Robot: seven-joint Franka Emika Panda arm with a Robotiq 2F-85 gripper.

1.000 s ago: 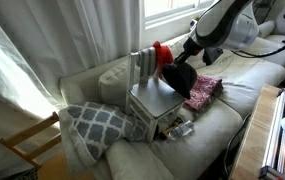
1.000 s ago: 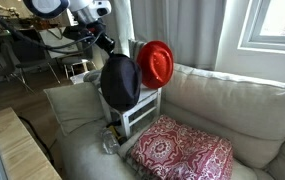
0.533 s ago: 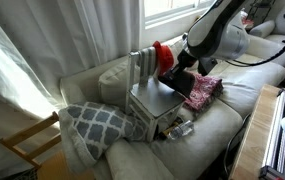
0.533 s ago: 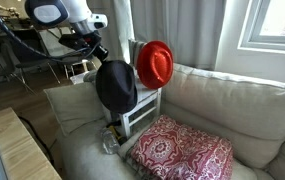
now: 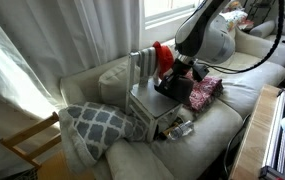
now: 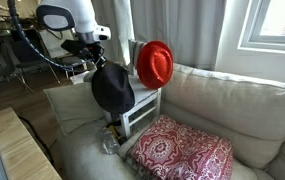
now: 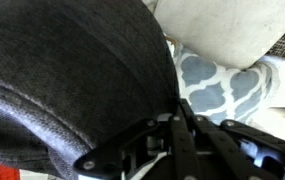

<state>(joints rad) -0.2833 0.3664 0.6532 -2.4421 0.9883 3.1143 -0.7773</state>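
The gripper [image 6: 95,63], fingers clamped tight on the black hat [image 6: 112,90], has lowered it (beside the red hat [image 6: 155,64]).

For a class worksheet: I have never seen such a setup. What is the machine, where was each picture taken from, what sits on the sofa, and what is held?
The machine is a single robot arm; its grasping end is the tool. Two pictures come from cameras standing in the room at different spots. The third comes from a camera on the arm's wrist, looking along the tool. On the sofa are a white chair bearing a red hat, a red patterned cushion and a grey patterned pillow. The tool is shut on a black hat, held close to the red one.
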